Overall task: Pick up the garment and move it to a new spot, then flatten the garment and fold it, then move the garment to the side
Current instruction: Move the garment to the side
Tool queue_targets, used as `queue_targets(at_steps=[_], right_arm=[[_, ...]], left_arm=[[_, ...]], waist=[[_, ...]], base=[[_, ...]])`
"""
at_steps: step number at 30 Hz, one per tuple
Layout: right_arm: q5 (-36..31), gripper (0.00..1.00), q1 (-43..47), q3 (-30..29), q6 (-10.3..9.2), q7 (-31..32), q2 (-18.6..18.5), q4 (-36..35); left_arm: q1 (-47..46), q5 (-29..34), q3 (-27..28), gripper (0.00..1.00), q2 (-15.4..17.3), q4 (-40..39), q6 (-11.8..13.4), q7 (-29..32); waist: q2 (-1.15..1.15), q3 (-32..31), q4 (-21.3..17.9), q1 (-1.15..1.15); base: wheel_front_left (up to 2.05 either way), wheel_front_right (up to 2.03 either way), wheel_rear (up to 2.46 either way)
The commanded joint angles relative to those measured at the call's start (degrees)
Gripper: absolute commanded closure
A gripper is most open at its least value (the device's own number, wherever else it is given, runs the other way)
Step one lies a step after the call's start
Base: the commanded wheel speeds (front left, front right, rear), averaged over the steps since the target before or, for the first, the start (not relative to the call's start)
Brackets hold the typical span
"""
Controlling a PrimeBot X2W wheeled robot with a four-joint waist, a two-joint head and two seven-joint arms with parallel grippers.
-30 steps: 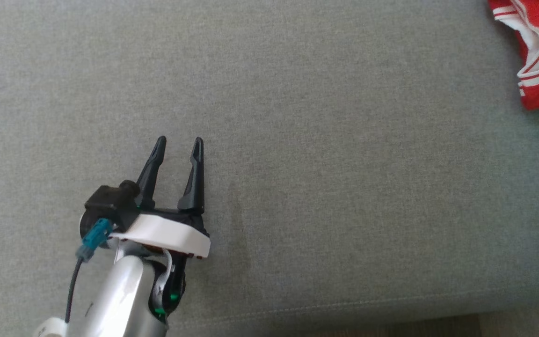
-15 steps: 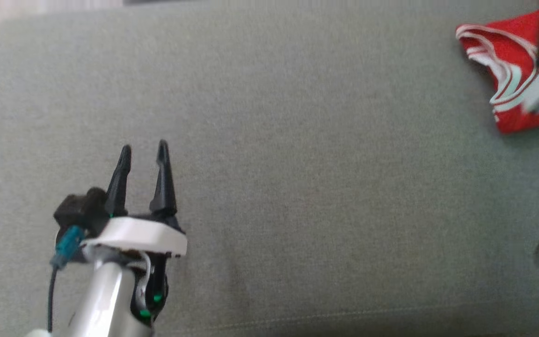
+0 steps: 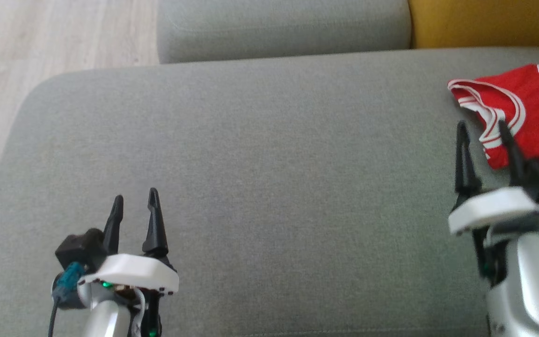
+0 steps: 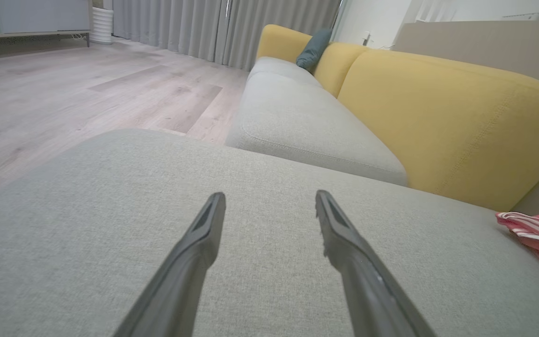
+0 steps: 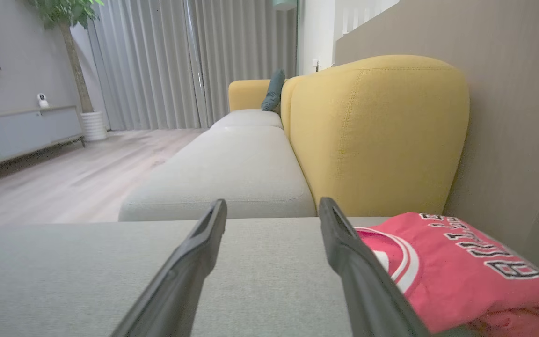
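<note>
Red garment (image 3: pixel 531 107) on grey cushion (image 3: pixel 269 164) — left gripper (image 3: pixel 135 193) and right gripper (image 3: pixel 480 123) spread, empty.

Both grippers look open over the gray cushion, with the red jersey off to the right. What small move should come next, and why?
Probably move the right gripper forward and a little to its right, lowering it onto the near edge of the jersey. It stands open with nothing held, the jersey lies just ahead on the cushion, and the left gripper is much farther away.
</note>
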Motion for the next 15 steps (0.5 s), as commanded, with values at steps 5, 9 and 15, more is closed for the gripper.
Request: queue_targets(at_steps=[5,9,15], right_arm=[[5.82,0.0,4.29,3.97,0.37,-3.7,0.35,-3.4],[9.58,0.0,7.72,7.26,0.37,-6.32,0.35,-1.97],[11.01,0.0,9.16,10.63,0.37,-8.33,0.36,0.51]], left_arm=[[-0.44,-0.11,1.53,0.0,0.14,-1.01,0.24,-0.7],[0.31,-0.31,0.19,0.0,0.13,-0.87,0.23,-0.7],[0.87,-0.52,-1.49,0.0,0.13,-0.53,0.47,-0.7]], waist=[[0.0,-1.92,1.39,0.01],[0.0,-2.34,1.89,0.01],[0.0,-2.69,2.1,0.01]], base=[[0.0,0.0,0.0],[0.0,0.0,0.0],[0.0,0.0,0.0]])
